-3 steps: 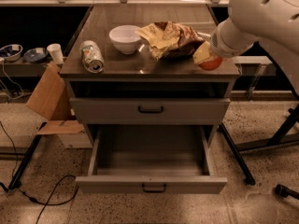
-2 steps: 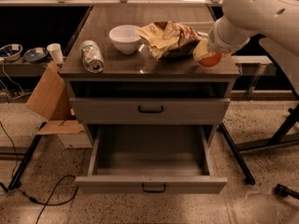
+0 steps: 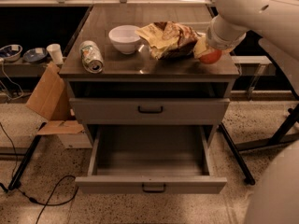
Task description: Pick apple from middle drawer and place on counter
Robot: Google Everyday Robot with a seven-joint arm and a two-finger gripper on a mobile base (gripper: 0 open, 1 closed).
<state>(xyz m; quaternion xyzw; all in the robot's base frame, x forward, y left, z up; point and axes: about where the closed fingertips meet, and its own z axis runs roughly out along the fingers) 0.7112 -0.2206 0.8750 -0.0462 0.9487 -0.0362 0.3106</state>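
The apple (image 3: 212,57) is red-orange and sits low over the right edge of the dark counter (image 3: 140,17), near its front corner. My gripper (image 3: 207,53) comes in from the upper right under the big white arm and is opening at the apple; a pale yellowish finger (image 3: 200,47) shows on the apple's left side. I cannot tell whether the apple touches the counter. The middle drawer (image 3: 149,185) is pulled out wide below, and its grey tray is empty.
On the counter stand a white bowl (image 3: 125,37), a crumpled chip bag (image 3: 168,38) right beside the apple, and a can (image 3: 91,57) lying on its side. A shut taller drawer front (image 3: 149,110) sits above the open drawer. A cardboard box (image 3: 46,97) leans at left.
My gripper has carried the apple slightly farther in over the counter's right edge. The drawer and the other counter items have not moved.
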